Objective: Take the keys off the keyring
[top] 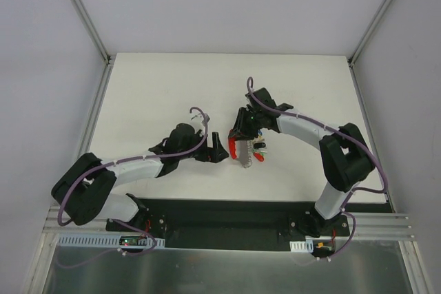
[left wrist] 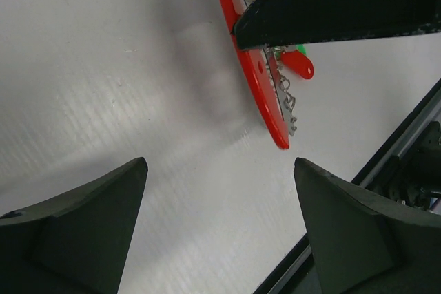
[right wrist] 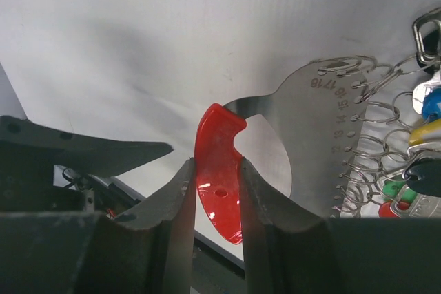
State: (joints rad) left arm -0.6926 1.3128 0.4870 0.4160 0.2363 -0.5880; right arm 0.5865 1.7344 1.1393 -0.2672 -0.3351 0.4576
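Observe right gripper [right wrist: 215, 167] pinching red curved plastic handle [right wrist: 218, 191] of silvery numbered metal plate [right wrist: 310, 135], coloured-head keys [right wrist: 422, 144] on thin silvery wire keyrings [right wrist: 372, 151] at right. Note left gripper [left wrist: 219, 170] spread, just left.

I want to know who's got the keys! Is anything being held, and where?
The right gripper pinches the red handle of the metal key plate between its jaws. The left gripper is open, holding nothing.

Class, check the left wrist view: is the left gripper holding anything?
No: the left gripper is open, its fingers wide apart with only the table between them.
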